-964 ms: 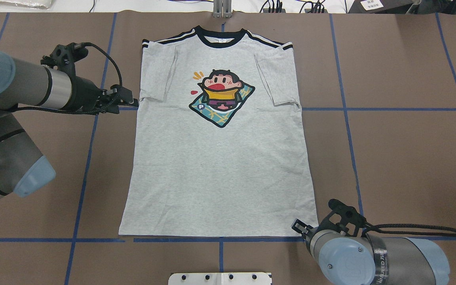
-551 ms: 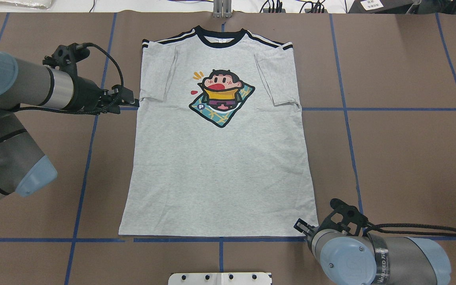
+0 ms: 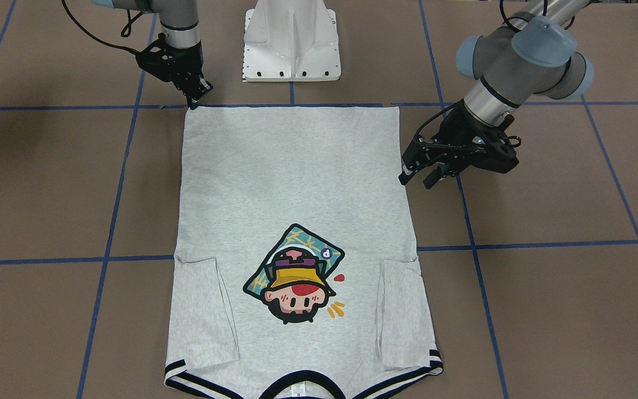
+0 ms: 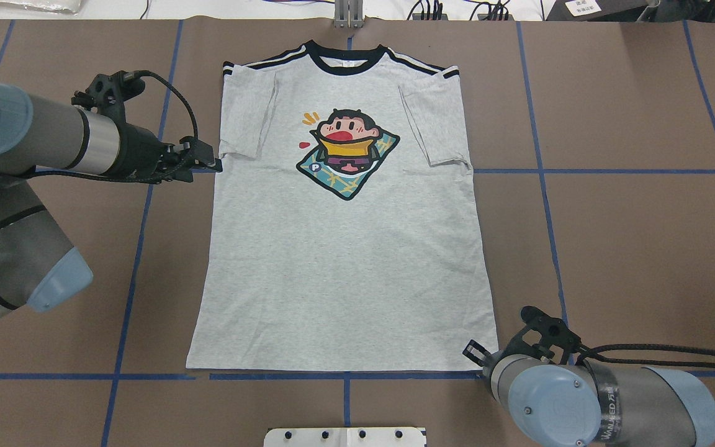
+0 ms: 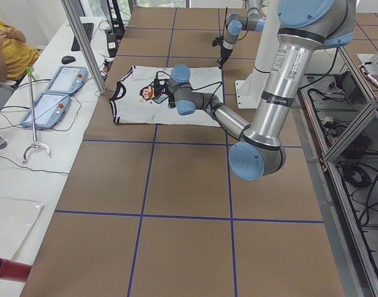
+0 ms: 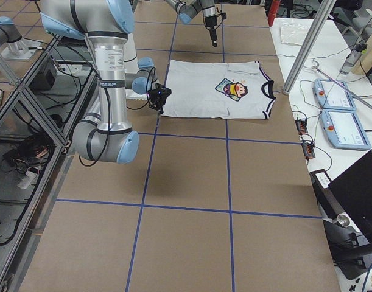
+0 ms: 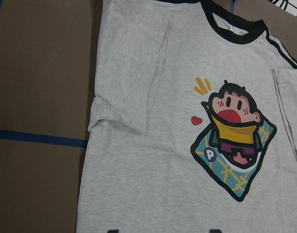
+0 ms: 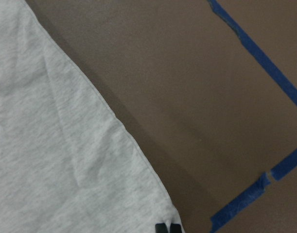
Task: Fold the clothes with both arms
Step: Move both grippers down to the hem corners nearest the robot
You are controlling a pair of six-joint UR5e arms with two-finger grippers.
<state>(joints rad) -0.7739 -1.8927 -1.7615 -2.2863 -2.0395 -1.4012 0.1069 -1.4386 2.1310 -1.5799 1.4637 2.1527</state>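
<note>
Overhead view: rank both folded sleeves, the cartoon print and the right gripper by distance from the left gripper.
1. Left-side sleeve, beside the left gripper.
2. Cartoon print, in the middle.
3. Right-side sleeve, opposite edge.
4. Right gripper, hem corner.

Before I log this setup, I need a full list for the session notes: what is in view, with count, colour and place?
T-shirt: one, heather grey with black trim and a cartoon print, flat mid-table, sleeves folded in.
Table: one, brown, crossed by blue tape lines.
Pedestal base: one, white, at the robot's edge of the table.
Control tablets: two, blue-grey, on the white side bench beyond the collar.
Person: one, yellow top, at that bench.
Left arm, right arm: silver, light-blue caps.
Left end effector: black, open, by a sleeve edge.
Right end effector: black, jaws together, at a hem corner.
</note>
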